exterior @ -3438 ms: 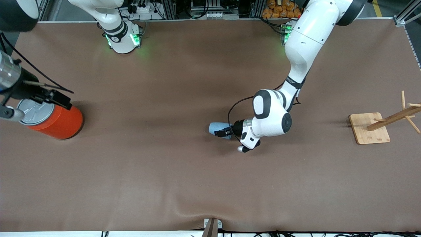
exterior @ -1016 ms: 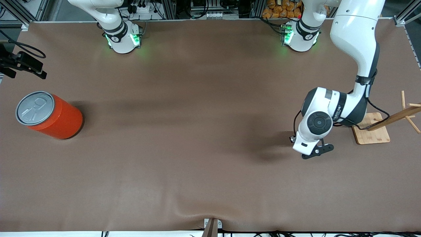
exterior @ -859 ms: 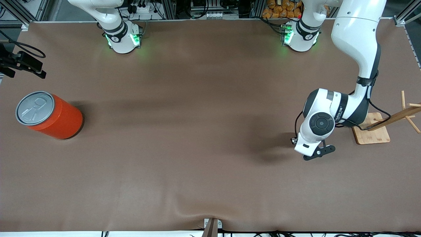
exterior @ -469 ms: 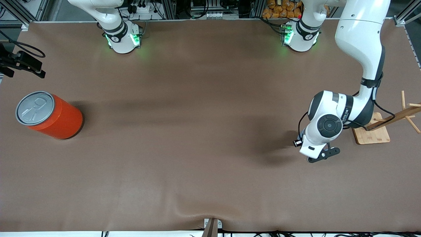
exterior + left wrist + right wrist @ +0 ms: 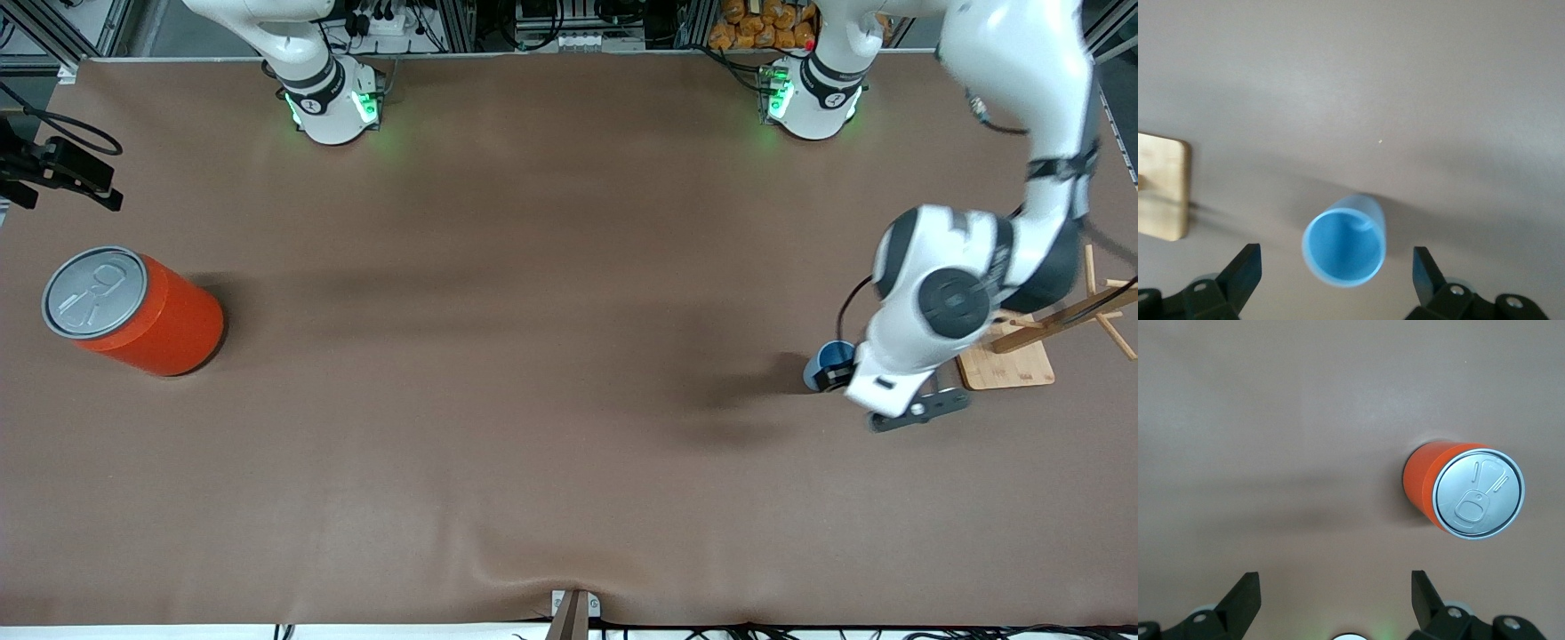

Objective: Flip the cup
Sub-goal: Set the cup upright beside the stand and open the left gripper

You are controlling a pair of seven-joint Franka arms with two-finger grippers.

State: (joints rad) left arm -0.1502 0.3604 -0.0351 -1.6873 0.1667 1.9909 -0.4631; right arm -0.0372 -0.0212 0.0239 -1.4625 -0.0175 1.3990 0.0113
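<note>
The light-blue cup [image 5: 825, 363] stands upright on the brown table, mouth up, close to the wooden stand's base, toward the left arm's end. Its darker blue inside shows in the left wrist view, where the cup [image 5: 1345, 248] sits free between the fingers. My left gripper [image 5: 1335, 260] hangs open just above it, one finger on each side, touching nothing. The left arm's hand [image 5: 893, 360] covers part of the cup from the front. My right gripper [image 5: 1335, 590] is open and empty, waiting near the orange can at the right arm's end.
A large orange can [image 5: 133, 313] with a grey pull-tab lid stands upright at the right arm's end, also seen as the can [image 5: 1465, 497] in the right wrist view. A wooden peg stand [image 5: 1000, 356] on a square base stands beside the cup.
The left gripper has opened and let go of the cup, which now stands upright on the table. The left hand has risen and shifted toward the wooden stand. The right arm has risen a little and shifted.
</note>
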